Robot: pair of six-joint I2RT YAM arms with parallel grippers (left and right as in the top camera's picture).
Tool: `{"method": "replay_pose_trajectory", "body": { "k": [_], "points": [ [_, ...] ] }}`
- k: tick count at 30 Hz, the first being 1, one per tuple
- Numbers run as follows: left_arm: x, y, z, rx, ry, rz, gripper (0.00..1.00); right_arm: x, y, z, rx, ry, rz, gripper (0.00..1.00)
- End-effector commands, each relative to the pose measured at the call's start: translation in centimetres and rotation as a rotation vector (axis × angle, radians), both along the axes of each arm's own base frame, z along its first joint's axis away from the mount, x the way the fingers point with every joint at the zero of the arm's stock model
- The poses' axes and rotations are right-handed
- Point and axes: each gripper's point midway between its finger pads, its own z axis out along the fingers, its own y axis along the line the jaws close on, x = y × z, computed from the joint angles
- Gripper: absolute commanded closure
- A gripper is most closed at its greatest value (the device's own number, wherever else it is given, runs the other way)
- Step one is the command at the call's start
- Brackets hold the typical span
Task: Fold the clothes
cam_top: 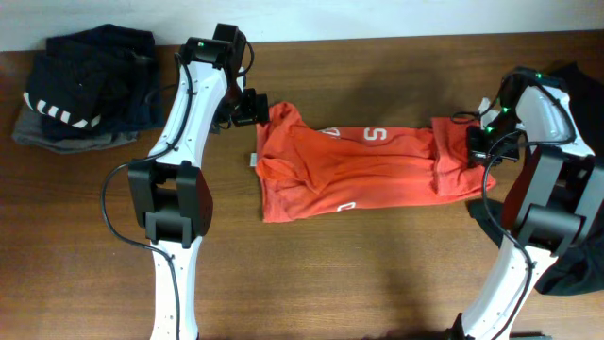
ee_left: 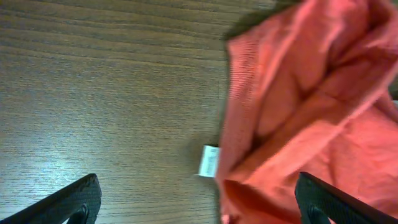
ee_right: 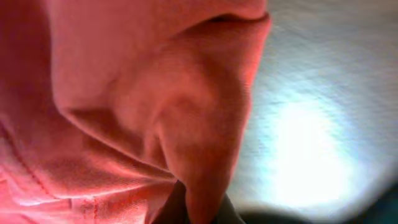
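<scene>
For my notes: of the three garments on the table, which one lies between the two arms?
The orange-red T-shirt, in the middle. The dark striped pile sits outside the left arm, the black garment outside the right arm.

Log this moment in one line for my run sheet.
orange-red cotton T-shirt, rumpled on brown wooden table | left gripper: open at its edge | right gripper: shut on its far end

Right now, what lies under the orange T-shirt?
Wooden table shows around the T-shirt, and a white tag pokes out at its edge. Whatever lies beneath the cloth is hidden.
</scene>
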Motion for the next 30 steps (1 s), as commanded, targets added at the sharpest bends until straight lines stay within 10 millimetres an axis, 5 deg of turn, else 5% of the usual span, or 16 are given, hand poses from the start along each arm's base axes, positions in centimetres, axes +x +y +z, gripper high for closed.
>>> {"method": "replay_pose_trajectory", "body": {
  "k": [1,10,16,24,27,29,30],
  "points": [
    [0.0,-0.3,0.6,-0.012,-0.013,-0.018,0.01,0.7,-1.5,4.3,-0.297,-0.031,-0.057,0.96],
    [0.0,-0.3,0.6,-0.012,-0.012,-0.018,0.01,2.1,4.6,5.9,-0.490,-0.063,0.046,0.96],
    [0.0,-0.3,0.6,-0.012,-0.012,-0.018,0.01,2.6,10.8,5.9,-0.485,-0.099,0.192,0.96],
    [-0.1,-0.3,0.6,-0.012,-0.012,-0.018,0.01,2.0,16.5,4.4,-0.346,-0.096,0.272,0.91],
    [-0.1,-0.3,0.6,-0.012,-0.012,-0.018,0.01,1.6,17.0,4.1,-0.335,-0.082,0.284,0.76],
    [0.0,-0.3,0.6,-0.012,-0.012,-0.018,0.01,1.3,17.1,4.1,-0.332,-0.073,0.286,0.46],
    [0.0,-0.3,0.6,-0.012,-0.012,-0.018,0.01,1.3,17.1,4.1,-0.333,-0.075,0.278,0.45]
  ]
}}
